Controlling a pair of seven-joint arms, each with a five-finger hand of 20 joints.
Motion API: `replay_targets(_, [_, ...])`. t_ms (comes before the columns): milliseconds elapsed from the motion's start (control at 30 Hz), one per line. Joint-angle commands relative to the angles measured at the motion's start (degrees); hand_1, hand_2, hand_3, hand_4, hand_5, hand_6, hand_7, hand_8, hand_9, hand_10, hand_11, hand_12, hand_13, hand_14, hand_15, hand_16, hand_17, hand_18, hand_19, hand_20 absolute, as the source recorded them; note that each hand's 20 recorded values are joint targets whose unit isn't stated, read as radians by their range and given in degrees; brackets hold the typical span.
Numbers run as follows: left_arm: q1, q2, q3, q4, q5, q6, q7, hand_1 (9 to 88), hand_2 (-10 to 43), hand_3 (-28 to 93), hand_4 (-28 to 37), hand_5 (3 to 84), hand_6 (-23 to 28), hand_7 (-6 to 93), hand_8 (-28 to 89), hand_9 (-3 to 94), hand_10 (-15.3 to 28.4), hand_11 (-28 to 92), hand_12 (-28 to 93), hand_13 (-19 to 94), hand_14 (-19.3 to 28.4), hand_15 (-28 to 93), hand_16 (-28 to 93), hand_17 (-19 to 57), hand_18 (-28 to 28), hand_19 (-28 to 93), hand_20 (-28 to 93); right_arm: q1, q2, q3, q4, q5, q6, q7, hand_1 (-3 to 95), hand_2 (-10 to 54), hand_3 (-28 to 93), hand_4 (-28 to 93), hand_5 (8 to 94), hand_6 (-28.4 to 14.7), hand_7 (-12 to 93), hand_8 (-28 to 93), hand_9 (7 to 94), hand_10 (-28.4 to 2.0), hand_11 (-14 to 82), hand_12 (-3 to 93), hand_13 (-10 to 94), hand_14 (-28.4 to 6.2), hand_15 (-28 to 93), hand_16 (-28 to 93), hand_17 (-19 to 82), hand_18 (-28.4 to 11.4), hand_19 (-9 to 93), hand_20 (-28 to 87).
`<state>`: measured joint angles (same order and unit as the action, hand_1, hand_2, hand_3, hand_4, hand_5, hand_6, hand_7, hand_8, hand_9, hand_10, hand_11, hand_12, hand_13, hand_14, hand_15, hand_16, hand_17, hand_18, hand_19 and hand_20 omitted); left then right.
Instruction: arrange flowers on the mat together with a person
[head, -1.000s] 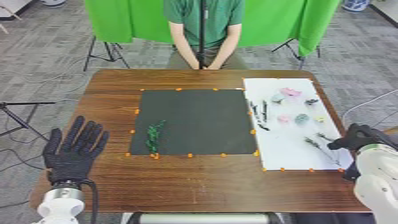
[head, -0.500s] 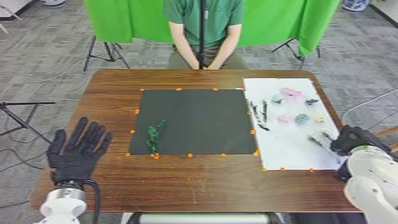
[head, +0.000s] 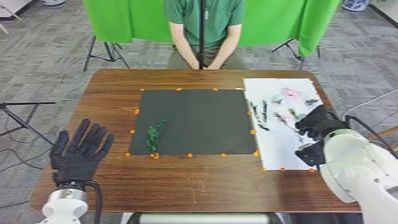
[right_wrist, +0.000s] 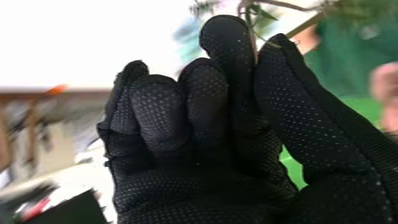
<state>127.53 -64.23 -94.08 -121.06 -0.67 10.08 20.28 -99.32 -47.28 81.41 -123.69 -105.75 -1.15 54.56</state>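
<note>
Right hand (head: 318, 123) – thumb and fingertip in a pinch round a thin sprig (right_wrist: 250, 15) – over the white sheet (head: 276, 150)

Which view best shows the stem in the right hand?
The right wrist view: the stem is close up, pinched by the right hand. The head view shows it small, over the white mat.

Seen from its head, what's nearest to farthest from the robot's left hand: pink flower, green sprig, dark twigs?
1. Green sprig, left part of the dark mat.
2. Dark twigs, left edge of the white sheet.
3. Pink flower, far end of the white sheet.
</note>
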Motion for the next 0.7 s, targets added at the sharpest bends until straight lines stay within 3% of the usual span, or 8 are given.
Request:
replay_targets(33, [0.5,0.15,2.13,-0.07,-0.72,0.68,-1.20,26.4,14.6,74,-28.3,45.4,8.5,19.3,-12,43.1,17.8,30,14,33,19.1,51,-8,-6.9,17.9,43,15,13.7,-3.5,-15.6,1.1,-1.8,-0.7,-0.2,49.6,-3.0,71,-24,75.4,-2.2,39,18,69.0,-18.3,57.6,45.5,57,-20.1,77,34,28,-28.3,81,37])
replay_targets(200, [-0.1,0.43,3.20,-0.02,-0.98,0.78,-2.25,26.5,14.4,74,-28.3,45.5,8.4,19.5,-12,43.1,17.7,30,14,33,19.1,51,-8,-6.9,17.9,43,15,16.2,-7.3,-20.9,1.0,0.2,-4.4,-0.9,49.7,-3.0,70,-23,75.5,-2.4,39,18,68.9,-18.4,58.0,44.9,57,-20.4,78,34,28,-28.3,82,37])
replay_targets(467, [-0.3,0.76,3.49,0.24,-0.92,0.69,-2.63,25.9,14.0,74,-28.3,45.2,9.1,18.8,-12,43.0,17.9,30,14,33,19.1,51,-8,-6.9,17.9,43,15,17.2,-14.4,-27.6,5.0,-3.7,-4.2,-1.4,49.9,-3.1,70,-23,75.3,-2.7,39,18,68.5,-18.6,58.1,44.5,57,-20.5,78,34,28,-28.4,82,36])
replay_targets(633, [-0.8,0.90,3.65,0.31,-0.68,0.86,-2.39,25.7,13.9,74,-28.3,45.1,9.3,18.6,-11,42.9,17.8,30,14,33,19.1,51,-8,-7.0,17.9,43,15,16.8,-17.5,-31.5,7.2,-14.5,-3.0,-3.9,49.7,-3.0,70,-23,75.0,-2.8,39,18,68.3,-18.7,58.1,44.4,57,-20.6,78,34,28,-28.4,82,36])
replay_targets(700, [-1.0,0.85,3.97,0.42,-0.85,1.02,-2.88,25.6,13.8,74,-28.3,45.0,9.4,18.6,-11,42.9,17.9,30,14,33,19.2,51,-8,-7.0,17.9,43,15,16.3,-18.7,-32.7,8.0,-19.8,-1.9,-4.8,49.6,-3.1,70,-24,74.8,-2.7,39,18,68.3,-18.7,58.1,44.4,57,-20.6,78,34,28,-28.4,82,36])
